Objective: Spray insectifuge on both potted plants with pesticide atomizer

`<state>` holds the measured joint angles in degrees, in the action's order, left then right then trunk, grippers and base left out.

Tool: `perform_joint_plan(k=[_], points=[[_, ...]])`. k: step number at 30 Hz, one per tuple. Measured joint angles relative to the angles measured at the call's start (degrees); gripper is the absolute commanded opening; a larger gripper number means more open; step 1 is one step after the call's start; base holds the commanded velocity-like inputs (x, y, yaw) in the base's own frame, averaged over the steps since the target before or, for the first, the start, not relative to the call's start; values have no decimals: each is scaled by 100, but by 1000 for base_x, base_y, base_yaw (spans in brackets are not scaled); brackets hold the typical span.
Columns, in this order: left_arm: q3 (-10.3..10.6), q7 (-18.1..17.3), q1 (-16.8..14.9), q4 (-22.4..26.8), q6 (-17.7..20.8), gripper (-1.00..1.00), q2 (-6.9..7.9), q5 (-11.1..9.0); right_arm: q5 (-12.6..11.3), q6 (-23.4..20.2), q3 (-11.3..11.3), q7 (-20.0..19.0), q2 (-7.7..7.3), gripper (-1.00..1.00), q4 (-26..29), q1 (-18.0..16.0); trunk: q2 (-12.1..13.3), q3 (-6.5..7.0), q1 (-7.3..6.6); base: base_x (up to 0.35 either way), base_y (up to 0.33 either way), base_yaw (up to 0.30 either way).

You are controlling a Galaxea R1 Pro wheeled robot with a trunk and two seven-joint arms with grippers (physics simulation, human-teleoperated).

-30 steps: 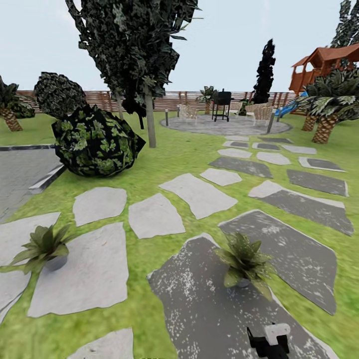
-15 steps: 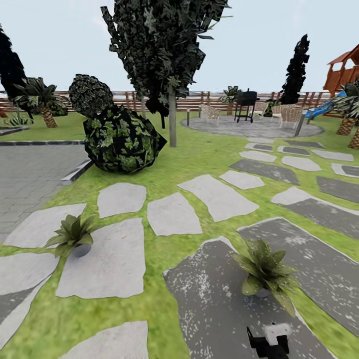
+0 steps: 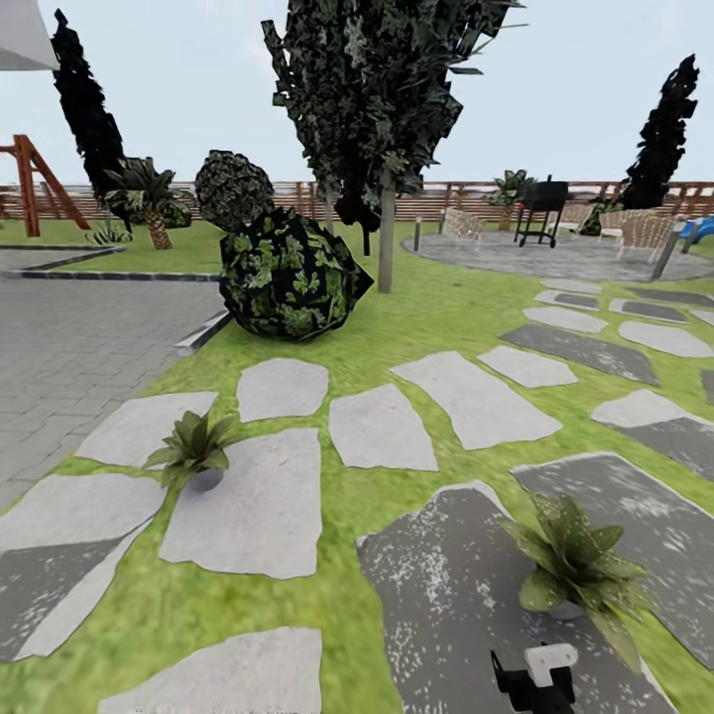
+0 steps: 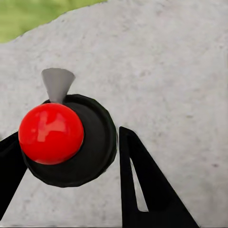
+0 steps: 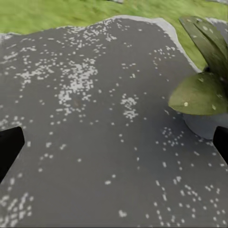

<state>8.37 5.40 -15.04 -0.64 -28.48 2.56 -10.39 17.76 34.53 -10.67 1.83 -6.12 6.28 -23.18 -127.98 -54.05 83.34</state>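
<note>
Two potted plants stand on stepping stones in the garden: the left one (image 3: 193,448) on a pale slab, the right one (image 3: 575,560) on a dark speckled slab (image 3: 446,595). In the left wrist view my left gripper (image 4: 69,137) is shut on the pesticide atomizer (image 4: 97,142), seen end-on as a dark round body with a red ball and a grey cone, above pale stone (image 4: 166,71). My right gripper (image 5: 114,147) is open over the dark slab, with the right potted plant (image 5: 202,92) just ahead to one side. A black and white piece of my right arm (image 3: 535,679) pokes in at the head view's lower edge.
A round dark leafy bush (image 3: 288,273) and a tree trunk (image 3: 385,243) stand beyond the stones. Grey paving (image 3: 79,337) with a kerb lies at the left. A round patio with a grill (image 3: 543,203) and chairs sits before the brown fence (image 3: 297,193).
The head view has swung to the left, so plants, bush and stones sit further right in the picture. The black and white arm piece keeps its place.
</note>
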Motion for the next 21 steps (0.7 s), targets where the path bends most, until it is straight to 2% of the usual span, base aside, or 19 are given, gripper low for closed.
perform_joint_plan(k=[21], points=[[1,0,-1,0,0,-100,-2,-2,8,-2,4,0,7,100,0,0,0,0,0,0,0,278]])
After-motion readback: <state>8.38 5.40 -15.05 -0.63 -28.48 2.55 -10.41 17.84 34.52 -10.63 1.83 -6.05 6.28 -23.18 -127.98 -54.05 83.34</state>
